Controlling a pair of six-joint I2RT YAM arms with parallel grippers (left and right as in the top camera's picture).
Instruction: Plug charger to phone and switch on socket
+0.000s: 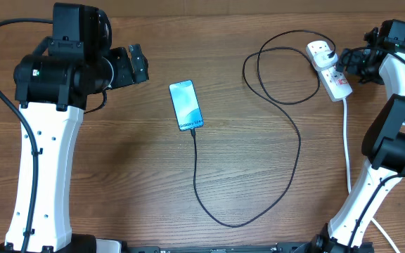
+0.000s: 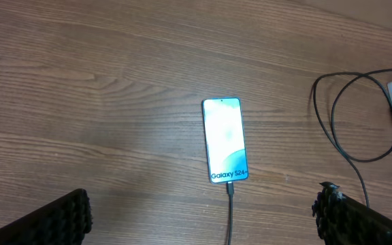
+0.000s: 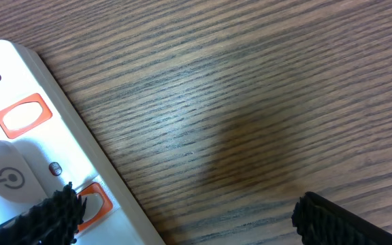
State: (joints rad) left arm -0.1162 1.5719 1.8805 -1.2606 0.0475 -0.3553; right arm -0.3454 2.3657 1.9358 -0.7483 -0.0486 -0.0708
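The charger point(image 1: 298, 140) looks already plugged into the phone point(image 1: 186, 105) on the bench point(image 1: 118, 183), leaving only the power strip point(image 1: 338, 86), far to the phone's right, to switch on; the right tool point(image 1: 346, 62) hangs open over it, the left tool point(image 1: 140, 65) open too.

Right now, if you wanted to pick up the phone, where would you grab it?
Pinch the phone across its two long edges, near the middle, coming straight down from above. It lies flat, screen up, on the table, so only its thin edges offer a hold, and the narrow way across is probably easiest. Stay off the end where the charger is plugged in.
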